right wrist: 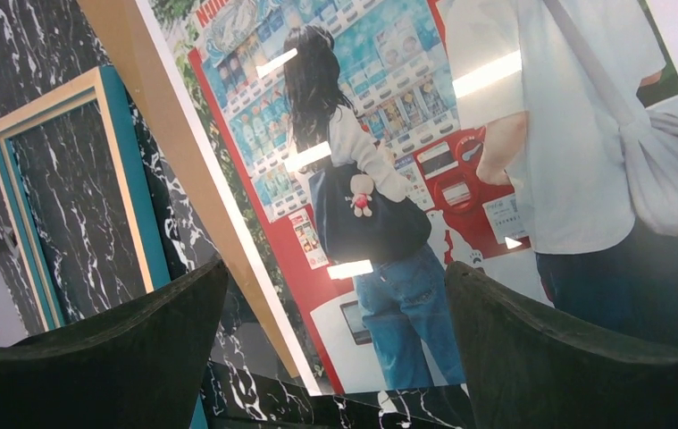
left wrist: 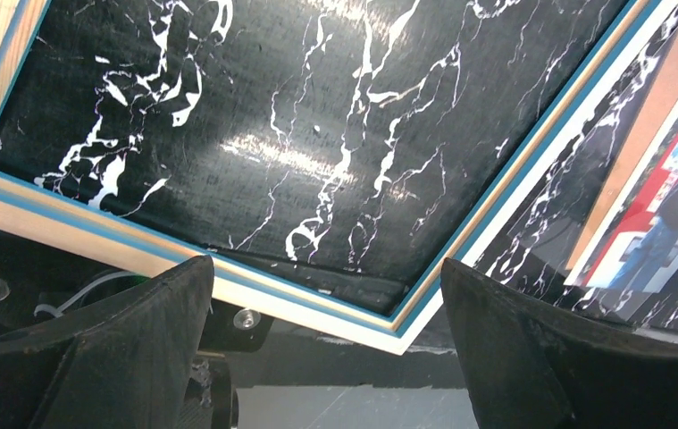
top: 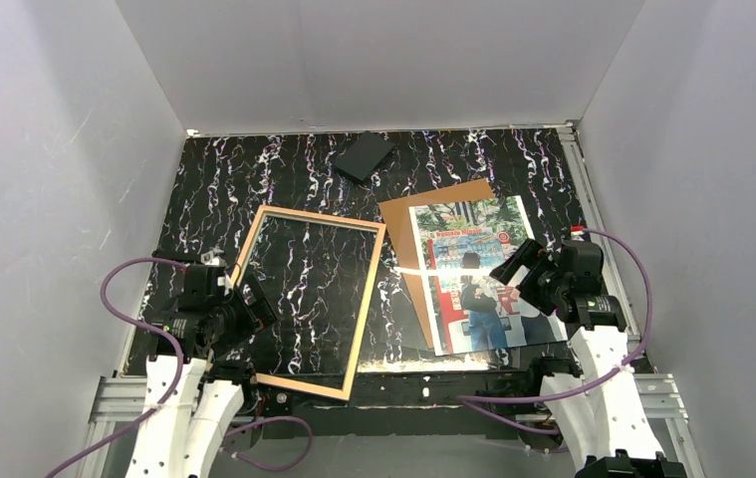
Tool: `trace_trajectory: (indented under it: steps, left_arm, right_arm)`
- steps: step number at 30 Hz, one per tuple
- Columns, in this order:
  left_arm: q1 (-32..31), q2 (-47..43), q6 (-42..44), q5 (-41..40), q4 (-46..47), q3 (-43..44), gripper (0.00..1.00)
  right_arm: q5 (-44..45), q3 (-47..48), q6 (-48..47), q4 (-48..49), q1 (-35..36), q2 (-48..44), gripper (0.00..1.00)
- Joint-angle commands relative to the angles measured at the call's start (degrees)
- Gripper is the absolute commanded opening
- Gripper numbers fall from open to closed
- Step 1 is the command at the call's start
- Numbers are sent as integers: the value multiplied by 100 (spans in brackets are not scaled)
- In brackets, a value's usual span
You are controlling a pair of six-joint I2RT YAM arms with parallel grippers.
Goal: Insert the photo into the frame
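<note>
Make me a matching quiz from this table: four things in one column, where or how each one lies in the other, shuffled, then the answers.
Things:
1. photo
2. frame
3. backing board
4. black slab

Places or states:
A. near the far edge of the table
B. partly covered by the print
C. on the left, table seen through its empty opening
D. picture side up, on the right

Pairs: 1-D, 2-C, 3-B, 4-A

From above I lose the photo's (top: 473,229) near right edge under my right arm (top: 578,289), and the frame's (top: 366,304) left rail behind my left arm (top: 204,309). The photo covers most of the brown backing board (top: 398,224).
</note>
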Motion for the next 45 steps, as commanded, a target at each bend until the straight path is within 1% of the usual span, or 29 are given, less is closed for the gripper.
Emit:
trace_trajectory:
  steps: [1, 5, 9, 16, 18, 21, 25, 34, 39, 41, 45]
  left_arm:
    - [13, 248, 416, 345, -750, 296, 100]
    - [14, 353, 755, 629, -819, 432, 100]
    - [10, 598, 992, 654, -1061, 583, 100]
    - [-65, 1747, 1433, 713, -1862, 1356, 100]
    - [-211, 1961, 1457, 536, -1962, 1503, 100]
    - [-659, 2163, 1433, -13, -1984, 1673, 100]
    - [-1421, 2534, 1271, -727, -1916, 1904, 100]
    - [-3327, 3908, 895, -2113, -1799, 2730, 100]
    - [-4369, 4703, 709, -2435, -1582, 3343, 100]
    - [-4682, 4991, 683, -2439, -1366, 3537, 100]
    - [-5086, 5531, 555, -2289, -929, 3906, 100]
  right_arm:
    - [-90, -44, 54, -180, -19, 38, 100]
    - [46, 12, 245, -229, -19, 166, 100]
    - [188, 64, 397, -232, -21, 342, 100]
    - [363, 278, 282, -191, -19, 870, 100]
    - [431, 366, 238, -253, -19, 1072, 100]
    - [521, 456, 241, -339, -28, 1335, 100]
    - [522, 526, 200, -362, -47, 1620, 100]
    - [723, 699, 150, -514, -137, 1944, 100]
    - [743, 719, 84, -546, -198, 2053, 100]
    - [781, 719, 63, -573, -220, 2026, 100]
    - [894, 757, -47, -600, -281, 2013, 100]
